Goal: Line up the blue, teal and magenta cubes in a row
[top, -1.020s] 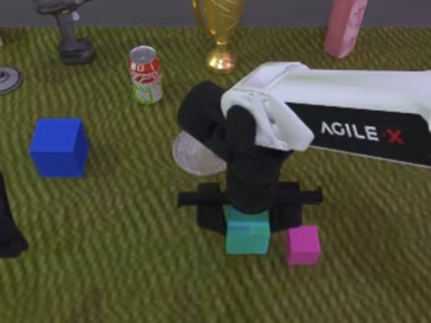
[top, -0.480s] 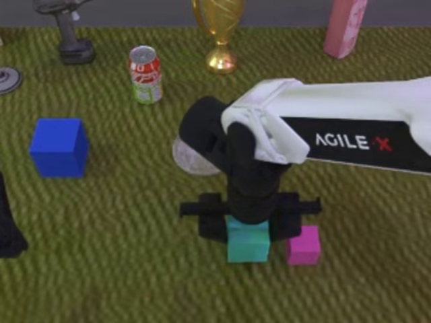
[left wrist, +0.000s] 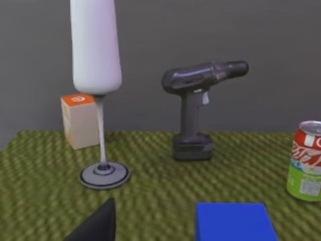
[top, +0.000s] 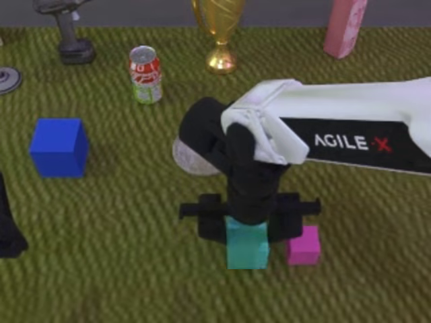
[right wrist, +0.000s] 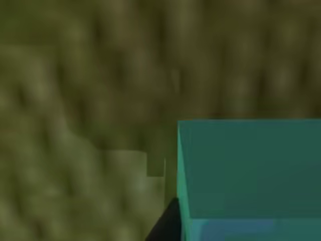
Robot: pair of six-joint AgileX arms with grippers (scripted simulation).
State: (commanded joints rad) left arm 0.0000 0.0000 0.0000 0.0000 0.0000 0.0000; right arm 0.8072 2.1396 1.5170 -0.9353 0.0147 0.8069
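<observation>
My right gripper point(top: 248, 227) reaches down at the front middle of the green mat and is shut on the teal cube point(top: 247, 247), a dark finger against each side. In the right wrist view one fingertip point(right wrist: 168, 226) touches the teal cube's point(right wrist: 251, 170) edge. The small magenta cube point(top: 304, 245) sits just right of it, apart from the finger. The large blue cube point(top: 59, 147) rests alone at the left and also shows in the left wrist view point(left wrist: 233, 223). My left gripper point(top: 7, 232) is parked open at the left edge.
Along the back stand a drill point(top: 67, 33), a soda can point(top: 146, 74), a gold trophy point(top: 219, 33) and a pale-pink carton point(top: 345, 27). A clear round glass point(top: 192, 155) sits under my right arm. A tall white glass point(left wrist: 95, 50) and an orange-topped box point(left wrist: 80, 120) stand far left.
My right arm has shifted slightly toward the front, and the teal cube in its grip has moved toward the front edge. The magenta and blue cubes have stayed put.
</observation>
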